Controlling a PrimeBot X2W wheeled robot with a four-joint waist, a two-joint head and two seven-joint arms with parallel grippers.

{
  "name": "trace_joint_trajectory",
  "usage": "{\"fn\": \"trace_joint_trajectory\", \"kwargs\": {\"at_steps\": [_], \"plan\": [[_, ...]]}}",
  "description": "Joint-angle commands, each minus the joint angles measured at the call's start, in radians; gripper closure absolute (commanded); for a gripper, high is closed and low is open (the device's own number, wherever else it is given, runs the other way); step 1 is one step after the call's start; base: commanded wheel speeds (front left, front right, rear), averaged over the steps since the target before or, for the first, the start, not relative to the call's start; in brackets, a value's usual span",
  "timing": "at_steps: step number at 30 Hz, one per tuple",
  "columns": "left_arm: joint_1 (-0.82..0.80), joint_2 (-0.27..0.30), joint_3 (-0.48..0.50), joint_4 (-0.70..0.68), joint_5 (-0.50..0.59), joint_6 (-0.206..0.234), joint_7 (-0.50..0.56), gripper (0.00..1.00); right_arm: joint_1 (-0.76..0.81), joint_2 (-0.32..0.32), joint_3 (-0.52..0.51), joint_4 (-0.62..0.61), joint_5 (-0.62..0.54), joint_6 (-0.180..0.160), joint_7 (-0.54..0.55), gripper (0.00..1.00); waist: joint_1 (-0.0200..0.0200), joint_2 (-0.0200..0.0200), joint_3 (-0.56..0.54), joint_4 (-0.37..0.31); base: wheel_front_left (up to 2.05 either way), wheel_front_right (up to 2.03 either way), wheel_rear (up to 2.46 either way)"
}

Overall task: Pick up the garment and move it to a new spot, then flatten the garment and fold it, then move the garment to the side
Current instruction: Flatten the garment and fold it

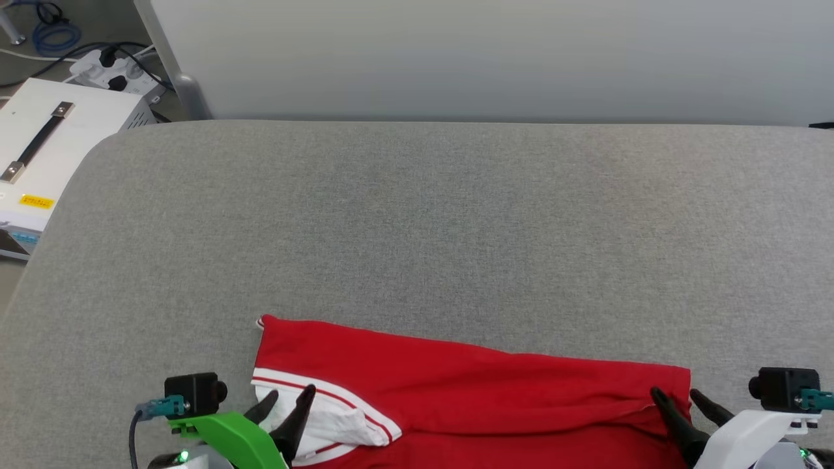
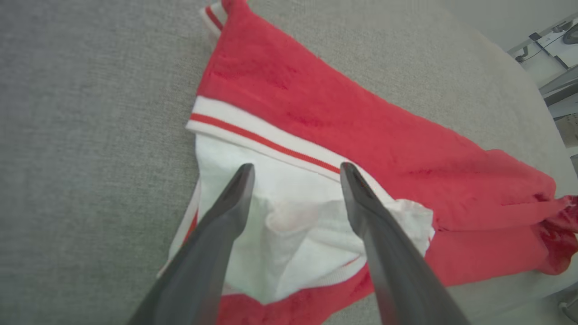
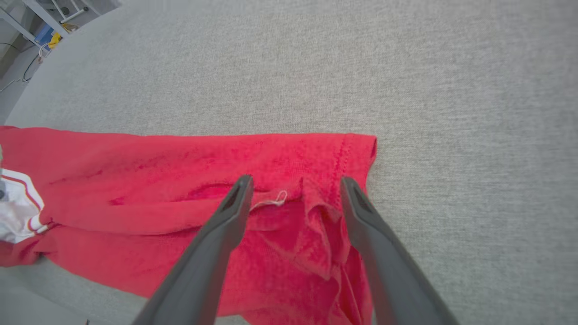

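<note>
Head view: left and right jaws spread at ends of folded garment (image 1: 488, 397)

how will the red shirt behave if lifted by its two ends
Likely floppy: the garment lies in soft folds, so its middle would probably sag between the left gripper and right gripper. Probably light, being thin cloth. Pushed, it may bunch on the textured grey surface rather than slide.
</note>
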Motion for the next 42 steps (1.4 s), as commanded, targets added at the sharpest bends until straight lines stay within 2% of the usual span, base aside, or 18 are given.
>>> {"fn": "trace_joint_trajectory", "kwargs": {"at_steps": [1,7,10,16,26,36,37,38,39,42], "plan": [[-0.028,0.000,0.006,-0.010,0.022,-0.010,-0.031,0.00,0.011,-0.001,-0.016,-0.018,-0.011,-0.001,-0.002,0.00,0.0001,0.0000,-0.007,-0.003,0.00,0.00,0.00],[-0.061,0.012,0.008,-0.051,0.104,-0.011,-0.130,0.00,0.015,-0.038,-0.081,-0.071,-0.022,-0.001,0.097,0.00,0.0001,0.0000,-0.015,-0.009,0.00,0.00,0.00],[-0.076,0.012,0.009,-0.073,0.151,0.008,-0.178,0.00,0.016,-0.058,-0.117,-0.085,-0.023,-0.001,0.172,0.00,0.0001,0.0000,-0.011,-0.005,0.00,0.00,0.00],[-0.079,-0.022,0.042,-0.122,0.212,0.079,-0.283,0.00,0.020,-0.088,-0.138,-0.123,-0.019,-0.001,0.317,0.00,0.0001,0.0000,0.015,0.012,0.00,0.00,0.00],[-0.065,-0.080,0.113,-0.221,0.354,0.141,-0.323,0.00,-0.018,-0.058,-0.094,-0.082,0.015,-0.001,0.358,0.00,0.0001,0.0000,0.071,0.050,0.00,0.00,0.00],[-0.046,-0.114,0.135,-0.267,0.449,0.125,-0.324,0.00,-0.036,-0.048,-0.025,0.048,0.068,-0.001,0.373,0.00,0.0001,0.0000,0.111,0.072,0.00,0.00,0.00],[-0.046,-0.117,0.135,-0.266,0.454,0.123,-0.324,0.00,-0.038,-0.047,-0.017,0.055,0.074,-0.001,0.379,0.55,0.0001,0.0000,0.113,0.072,0.00,0.00,0.00],[-0.046,-0.122,0.134,-0.262,0.459,0.123,-0.324,0.00,-0.041,-0.046,-0.008,0.060,0.080,-0.001,0.381,0.89,0.0001,0.0000,0.114,0.073,0.00,0.00,0.00],[-0.046,-0.125,0.135,-0.261,0.463,0.122,-0.324,0.00,-0.043,-0.045,-0.003,0.065,0.086,-0.001,0.384,1.00,0.0001,0.0000,0.114,0.072,0.00,0.00,0.00],[-0.044,-0.134,0.136,-0.255,0.478,0.121,-0.324,0.00,-0.054,-0.050,0.008,0.069,0.094,-0.001,0.377,1.00,0.0001,0.0000,0.106,0.068,0.00,0.00,0.00]]}}
